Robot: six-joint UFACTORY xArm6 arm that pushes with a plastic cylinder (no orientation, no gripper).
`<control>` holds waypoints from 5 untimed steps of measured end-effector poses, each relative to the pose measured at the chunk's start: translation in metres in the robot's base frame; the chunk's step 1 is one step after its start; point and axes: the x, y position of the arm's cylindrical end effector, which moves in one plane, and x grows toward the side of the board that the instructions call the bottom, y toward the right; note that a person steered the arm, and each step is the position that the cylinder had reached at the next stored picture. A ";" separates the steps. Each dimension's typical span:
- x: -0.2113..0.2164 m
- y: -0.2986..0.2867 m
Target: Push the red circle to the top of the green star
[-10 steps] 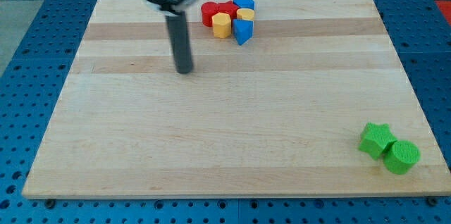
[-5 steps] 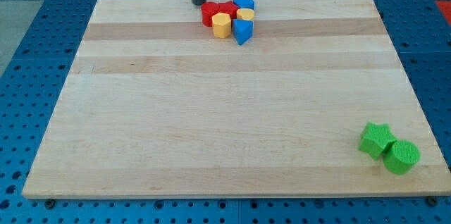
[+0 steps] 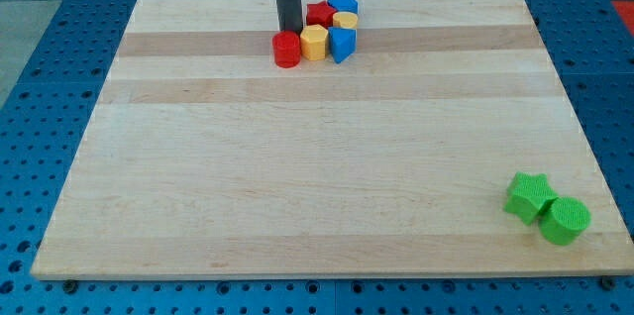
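One tip (image 3: 286, 32) touching red circle (image 3: 286, 50)

No text, label, brand, number or sign can be read anywhere. The board (image 3: 327, 157) is plain wood grain, the blocks show bare colour only, and the blue surface (image 3: 40, 107) around the board carries only rows of holes. The dark strip at the view's top edge is cut off, so any marking there perhaps goes unseen.
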 end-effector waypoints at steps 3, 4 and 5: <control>0.030 -0.040; 0.045 -0.051; 0.066 -0.051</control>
